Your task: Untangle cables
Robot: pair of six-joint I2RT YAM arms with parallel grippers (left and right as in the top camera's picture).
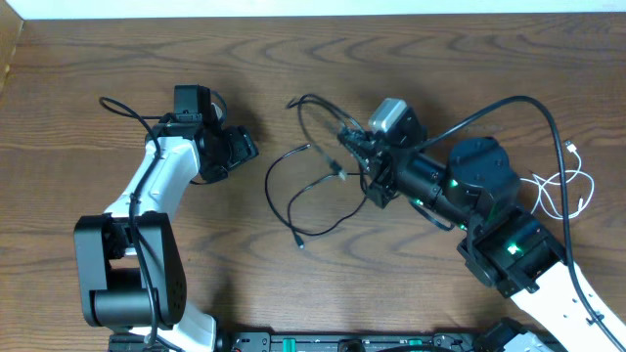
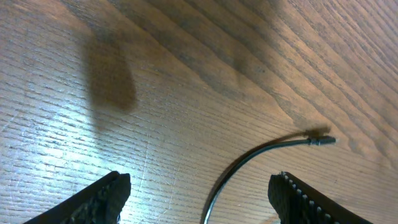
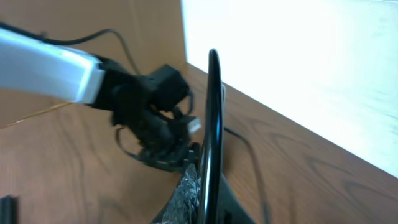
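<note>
A brown wooden counter [image 1: 440, 49] with long, wavy grain fills almost the whole overhead view. Along its far edge runs a thin pale strip [image 1: 313, 7], and at the far left corner a lighter wooden panel [image 1: 8, 49] meets it. From the right wrist view that panel [image 3: 155, 25] stands upright, and beside it lies a very bright, washed-out white surface [image 3: 298, 62]; wall or floor cannot be told. Close up, the wood shows a white glare [image 2: 62, 143] and a soft dark shadow [image 2: 111, 81].

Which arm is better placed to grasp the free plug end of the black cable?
Left. The left gripper, open, faces the plug; the right gripper is occupied, gripping the black cable.
</note>
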